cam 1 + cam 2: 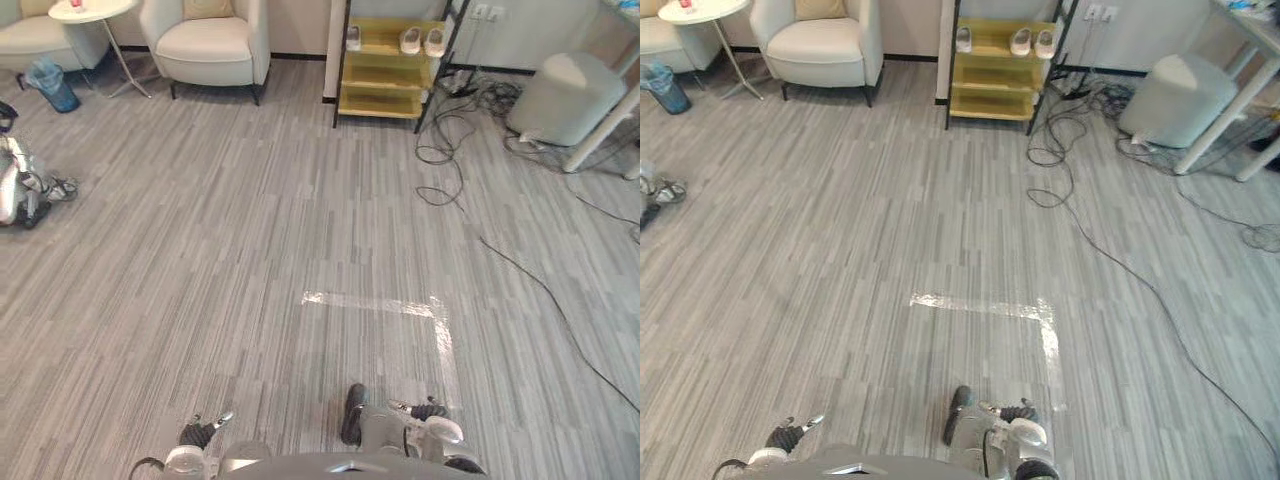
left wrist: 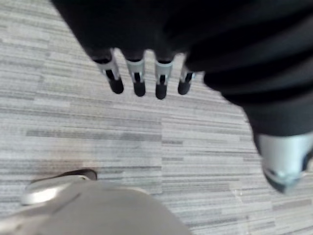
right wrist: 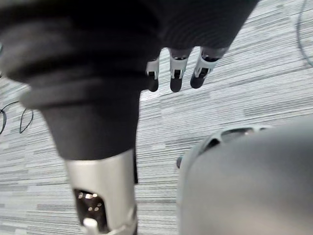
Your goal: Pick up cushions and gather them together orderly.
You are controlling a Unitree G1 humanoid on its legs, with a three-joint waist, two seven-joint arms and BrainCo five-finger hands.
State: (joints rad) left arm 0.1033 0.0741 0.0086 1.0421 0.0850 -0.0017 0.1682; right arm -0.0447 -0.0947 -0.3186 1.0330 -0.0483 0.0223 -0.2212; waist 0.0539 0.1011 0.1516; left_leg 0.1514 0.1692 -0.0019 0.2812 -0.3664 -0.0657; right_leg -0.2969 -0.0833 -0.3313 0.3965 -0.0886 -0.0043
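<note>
As we read the frame from its left edge, a blue bin (image 1: 50, 85) and a round white side table (image 1: 90, 10) stand in the upper left corner beside a cream seat (image 1: 35, 40). A tan patch (image 1: 38, 5) at that seat's top may be a cushion, but it is too cropped for us to tell. Just right of the table is a cream armchair (image 1: 210, 45), and a beige cushion (image 1: 208, 8) leans against its back at the top of the frame, well apart from both our hands.

At the bottom of the frame, left of centre, our left hand (image 2: 142, 34) hangs over bare floor (image 1: 250, 230). Its fingers (image 2: 138, 81) are straight and side by side, the thumb is apart, and they hold nothing. A tape corner (image 1: 400, 305) marks the floor in the middle. Our right hand (image 3: 195, 29), low and right of centre, is equally empty, with its fingers (image 3: 175, 78) extended in a row.

At the top, right of centre, a yellow shelf rack (image 1: 385, 70) stands, and loose cables (image 1: 440, 150) trail from it down the right side.

We judge that the walk is the main hazard. Drifting right could put a foot in those cables, and veering left near the armchair could knock the table's thin legs or the bin. At the chair, a one-handed pinch on soft fabric could slip and drop the cushion.
</note>
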